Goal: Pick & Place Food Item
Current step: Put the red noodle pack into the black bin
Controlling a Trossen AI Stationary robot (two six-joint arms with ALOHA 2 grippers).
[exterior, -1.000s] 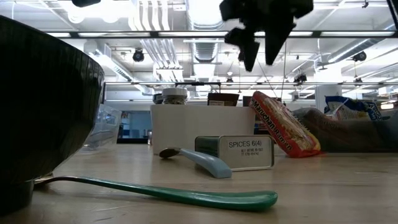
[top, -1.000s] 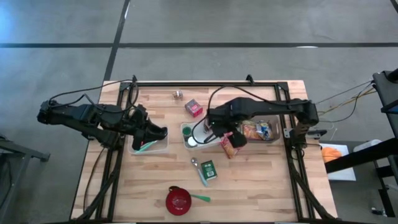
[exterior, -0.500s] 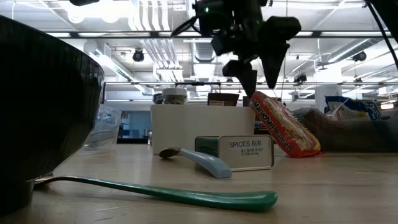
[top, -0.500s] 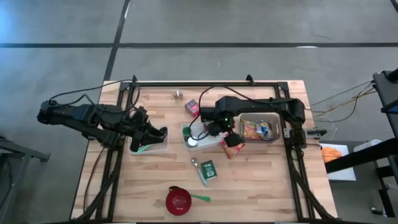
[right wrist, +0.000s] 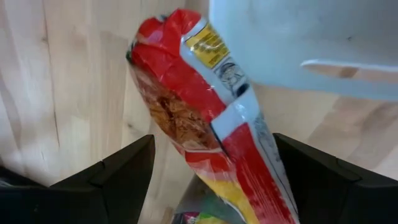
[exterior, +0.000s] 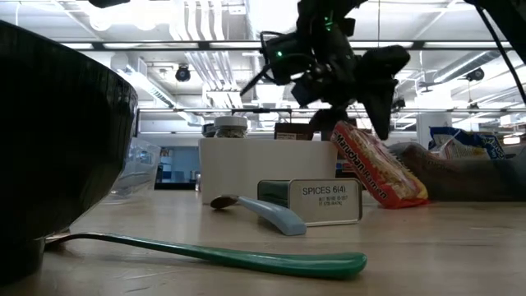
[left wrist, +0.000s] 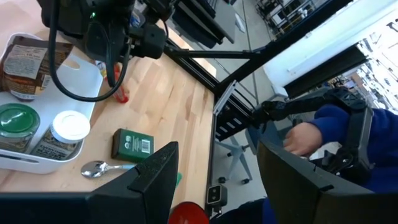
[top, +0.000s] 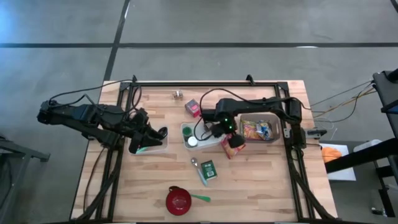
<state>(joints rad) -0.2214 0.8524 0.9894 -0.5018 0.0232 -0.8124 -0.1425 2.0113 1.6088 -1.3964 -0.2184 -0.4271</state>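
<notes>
Plainly, the step in hand is the approach for the pick: the right gripper (right wrist: pixel 205 180) stands with its two dark fingers spread wide, and the red ramen packet (right wrist: pixel 205 118) lies directly ahead of it, centred in the gap between the fingers but not yet touched by either. In the high view the same right gripper (top: pixel 233 138) hovers right over the packet (top: pixel 231 148), which rests on the wooden table (top: pixel 261 180) just beside the white condiment tray (top: pixel 214 140) and close to the clear bin of snacks (top: pixel 260 130). The low view shows the packet (exterior: pixel 378 164) leaning up at a slant behind the spice tin (exterior: pixel 325 201), with the gripper just above its raised end. The next move, as I judge it, calls for a short descent until the fingers straddle the packet across its narrow width, then a firm close (the wrapper is soft and slick, so a shallow pinch may slip). The tray's edge sits close to one finger, so the approach wants care there. Where the packet should be set down cannot be told from here. The left gripper (left wrist: pixel 214 180) waits well apart, over a second white tray (top: pixel 149 145), its jaws partly open and holding nothing.
</notes>
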